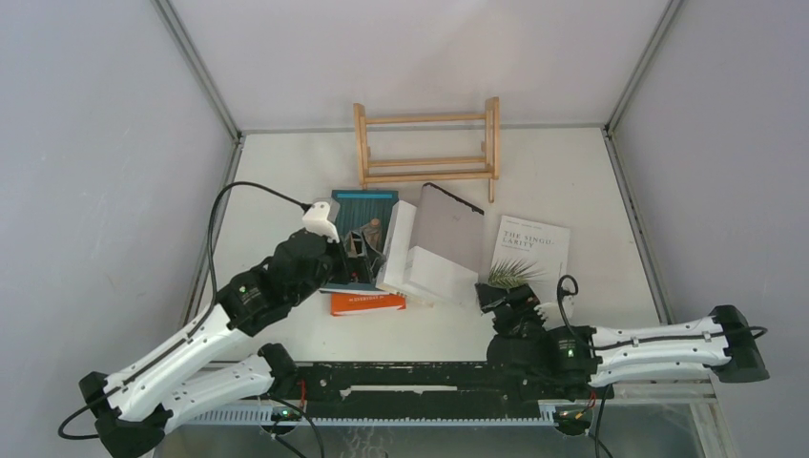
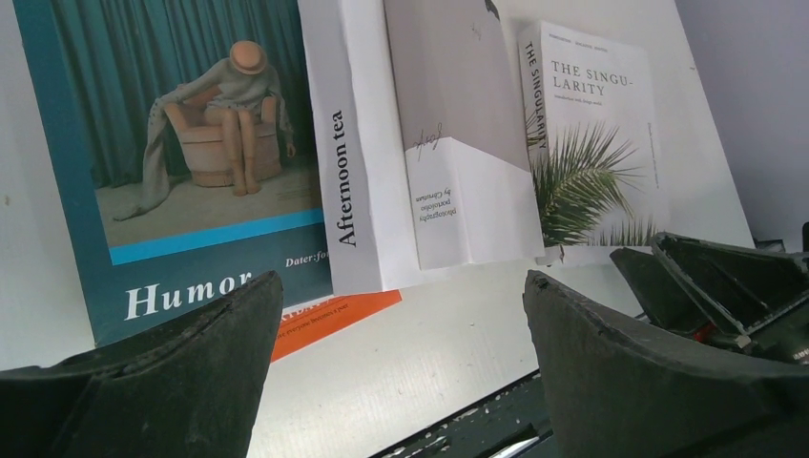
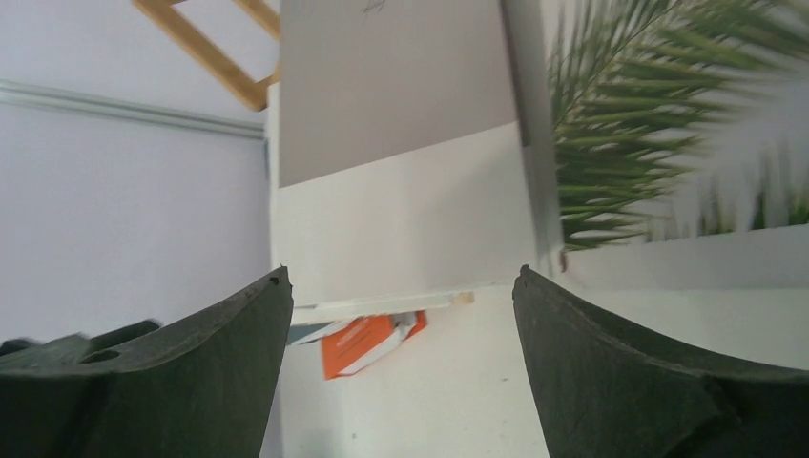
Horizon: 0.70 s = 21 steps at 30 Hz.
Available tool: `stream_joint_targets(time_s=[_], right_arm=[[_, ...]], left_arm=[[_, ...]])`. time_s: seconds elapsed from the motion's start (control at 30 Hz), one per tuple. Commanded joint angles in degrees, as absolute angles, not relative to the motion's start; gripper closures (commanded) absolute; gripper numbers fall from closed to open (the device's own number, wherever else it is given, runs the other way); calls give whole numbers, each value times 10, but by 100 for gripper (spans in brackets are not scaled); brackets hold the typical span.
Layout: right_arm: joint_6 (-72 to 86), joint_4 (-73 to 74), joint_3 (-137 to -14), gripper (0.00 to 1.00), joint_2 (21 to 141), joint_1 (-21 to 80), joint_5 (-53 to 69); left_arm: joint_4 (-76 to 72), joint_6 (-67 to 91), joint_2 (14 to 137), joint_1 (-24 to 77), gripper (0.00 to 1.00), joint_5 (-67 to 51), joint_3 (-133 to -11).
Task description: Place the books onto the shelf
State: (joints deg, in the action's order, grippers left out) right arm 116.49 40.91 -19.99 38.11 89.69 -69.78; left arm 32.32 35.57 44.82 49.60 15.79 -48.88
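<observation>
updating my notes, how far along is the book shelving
Done: nothing; the shelf holds no books. In hand: nothing; left gripper and right gripper are open, empty. Left: all five to shelve: Humor book, orange book, Afternoon tea book, grey book, Singularity book.

Bare table [image 1: 286,172] either side of shelf [image 1: 429,176], books [image 1: 448,229] crowding its front
</observation>
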Motion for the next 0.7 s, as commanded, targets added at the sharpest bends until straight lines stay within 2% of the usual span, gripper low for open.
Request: stream_joint_targets(time_s=[0.0,0.27,0.43,0.53,0.67], right_arm=[[1569,539,-248,9,387,852,-667],[1562,740,-301,14,330,727,-628],[1456,784,-337,15,282,624,-619],[1344,751,-345,16,255,544,-604],[1035,553,-346,17,244,388,-503]], left_arm=[[313,354,443,498,0,144,-526],[268,355,491,498,0,86,-540],[244,353,560,499,0,42,-576],[233,348,611,500,0,28,-610],[234,331,688,505,0,20,-661]])
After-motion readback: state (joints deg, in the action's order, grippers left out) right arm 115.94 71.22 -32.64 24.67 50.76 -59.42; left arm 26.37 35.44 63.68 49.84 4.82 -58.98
